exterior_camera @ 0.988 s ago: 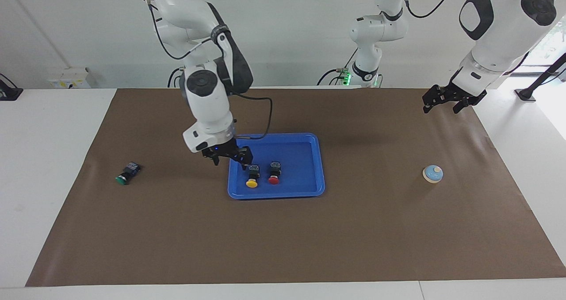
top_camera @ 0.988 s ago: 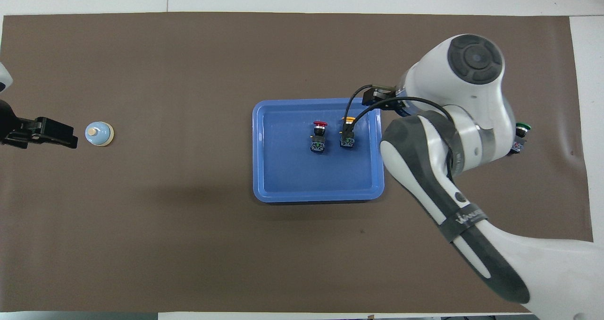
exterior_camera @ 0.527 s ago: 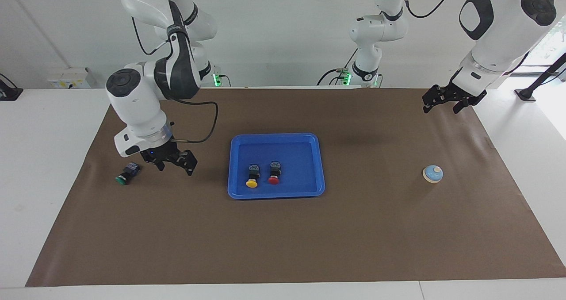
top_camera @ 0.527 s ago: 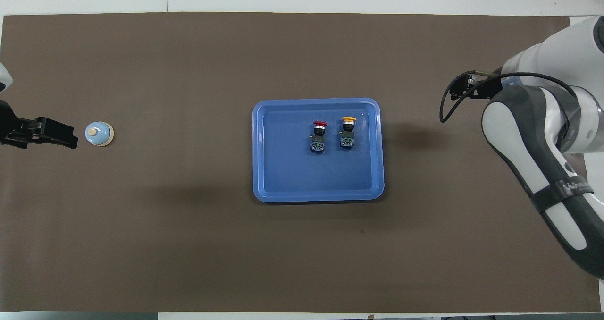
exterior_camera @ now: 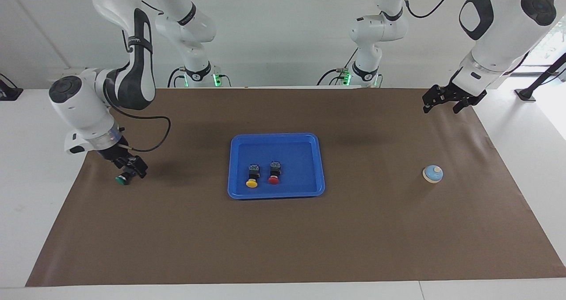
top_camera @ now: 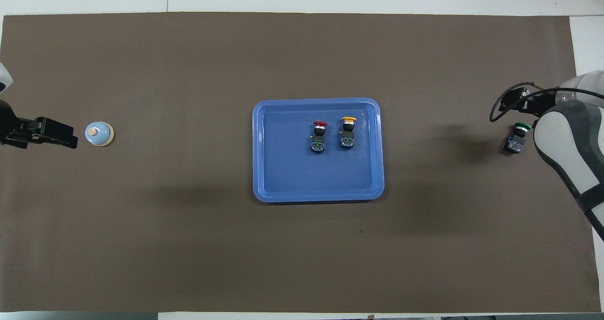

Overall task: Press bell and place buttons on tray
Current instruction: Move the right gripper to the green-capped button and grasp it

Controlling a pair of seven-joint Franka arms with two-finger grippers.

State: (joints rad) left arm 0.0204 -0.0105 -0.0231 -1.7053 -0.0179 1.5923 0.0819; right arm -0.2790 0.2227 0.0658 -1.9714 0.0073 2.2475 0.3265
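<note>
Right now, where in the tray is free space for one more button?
The tray is bare along its rim nearer the robots and at the end toward the left arm. The red button and yellow button crowd the part farther from the robots. The green button lies outside, at the right gripper.

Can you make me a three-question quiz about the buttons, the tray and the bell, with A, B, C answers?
1. Where is the green button?
A. In the tray
B. On the brown mat, toward the right arm's end of the table
C. On the bell

2. How many buttons lie in the tray?
A. One
B. Two
C. Three

3. What is the right gripper doing?
A. Reaching down at the green button
B. Pressing the bell
C. Holding the yellow button

Answers:
1 B, it lies on the mat with the tray apart.
2 B, only the yellow button and red button lie inside.
3 A, its tips are still above the green button.
</note>
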